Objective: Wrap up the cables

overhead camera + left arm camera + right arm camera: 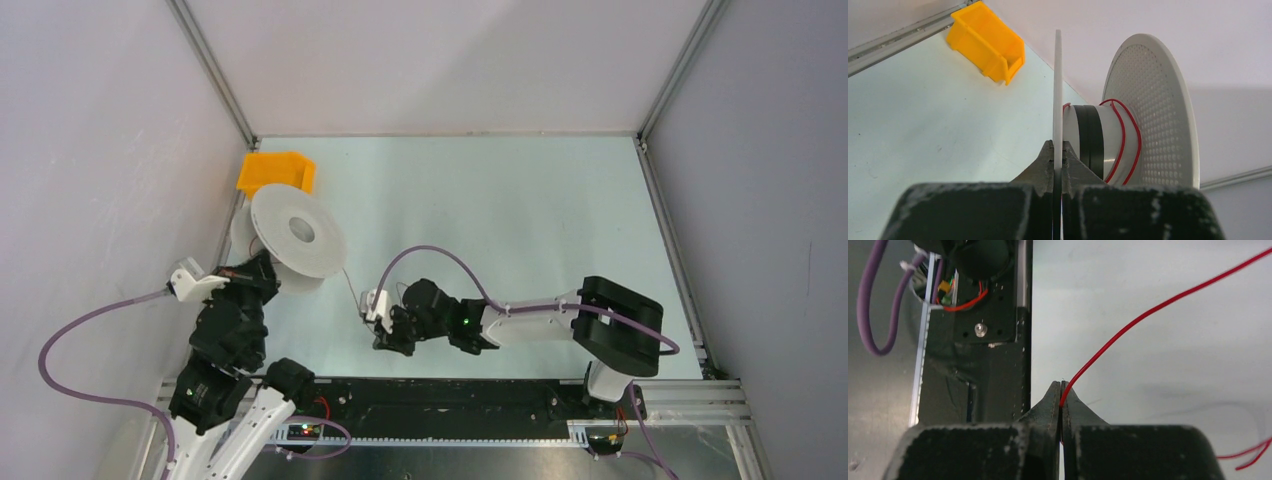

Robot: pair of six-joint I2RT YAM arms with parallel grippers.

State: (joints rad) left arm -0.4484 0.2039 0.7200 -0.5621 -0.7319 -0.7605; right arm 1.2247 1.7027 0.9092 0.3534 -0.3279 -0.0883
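Observation:
A white spool (298, 235) is held up in the air over the left of the table. My left gripper (262, 274) is shut on the edge of its near flange (1057, 90), seen edge-on in the left wrist view with my left gripper (1058, 148) clamped on it. A thin red cable (1122, 135) makes two loose turns round the hub, next to a black band. The cable (350, 287) runs from the spool to my right gripper (384, 340). In the right wrist view my right gripper (1061, 388) is shut on the cable (1148, 313), which rises to the upper right.
An orange bin (275, 172) stands at the back left corner, also in the left wrist view (988, 47). The red cable's loose tail hangs from my right gripper. The black base rail (993, 355) and a purple hose (870, 300) run along the near edge. Walls enclose the table.

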